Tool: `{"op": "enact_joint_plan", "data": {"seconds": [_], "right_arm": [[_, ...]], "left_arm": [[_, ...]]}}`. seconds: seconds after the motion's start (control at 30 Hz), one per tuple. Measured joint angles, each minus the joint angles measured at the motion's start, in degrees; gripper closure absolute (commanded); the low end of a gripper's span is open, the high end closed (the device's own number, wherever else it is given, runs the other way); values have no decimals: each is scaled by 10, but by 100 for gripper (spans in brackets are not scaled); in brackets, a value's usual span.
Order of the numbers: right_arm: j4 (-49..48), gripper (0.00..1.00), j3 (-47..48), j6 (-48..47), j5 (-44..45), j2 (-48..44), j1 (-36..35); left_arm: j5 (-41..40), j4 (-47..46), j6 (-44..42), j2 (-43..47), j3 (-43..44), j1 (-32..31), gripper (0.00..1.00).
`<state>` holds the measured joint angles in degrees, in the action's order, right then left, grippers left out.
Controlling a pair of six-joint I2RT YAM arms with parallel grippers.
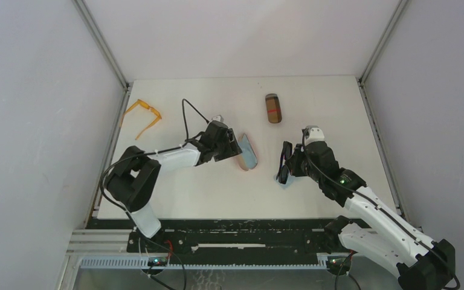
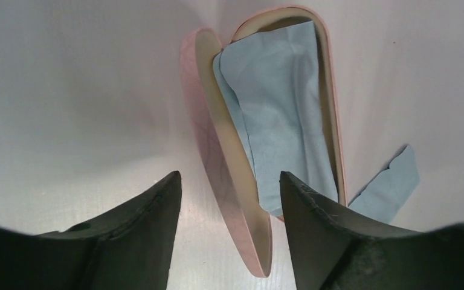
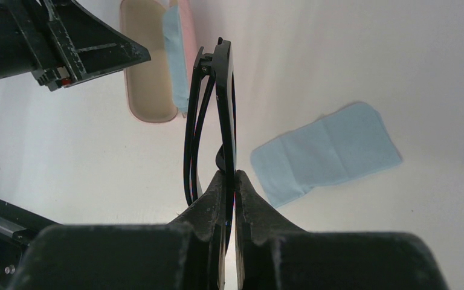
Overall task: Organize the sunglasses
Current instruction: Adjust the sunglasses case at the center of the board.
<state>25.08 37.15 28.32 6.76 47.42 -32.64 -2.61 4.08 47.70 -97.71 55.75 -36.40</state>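
Observation:
The black sunglasses [image 3: 217, 115] are folded and pinched edge-on in my right gripper [image 3: 230, 175], which is shut on them and holds them above the table [image 1: 286, 162]. The orange sunglasses [image 1: 144, 115] lie open at the far left of the table. The pink case [image 1: 246, 151] lies open with a light-blue cloth [image 2: 284, 103] inside it. My left gripper [image 2: 229, 181] is open, with its fingers on either side of the near end of the case's raised lid [image 2: 217, 169]. In the top view it sits at the case's left side [image 1: 232, 145].
A brown case [image 1: 273, 108] lies shut at the far middle. A second light-blue cloth [image 3: 326, 151] lies flat on the table under my right gripper, and it also shows in the left wrist view [image 2: 393, 181]. Walls close in the table left and right.

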Motion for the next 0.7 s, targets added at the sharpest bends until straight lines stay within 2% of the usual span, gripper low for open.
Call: {"op": "enact_joint_plan", "data": {"seconds": [0.47, 0.7], "right_arm": [[0, 100, -6, 0, 0, 0, 0], [0, 100, -11, 1, 0, 0, 0]], "left_arm": [[14, -14, 6, -32, 1, 0, 69], [12, -6, -5, -30, 2, 0, 75]]}}
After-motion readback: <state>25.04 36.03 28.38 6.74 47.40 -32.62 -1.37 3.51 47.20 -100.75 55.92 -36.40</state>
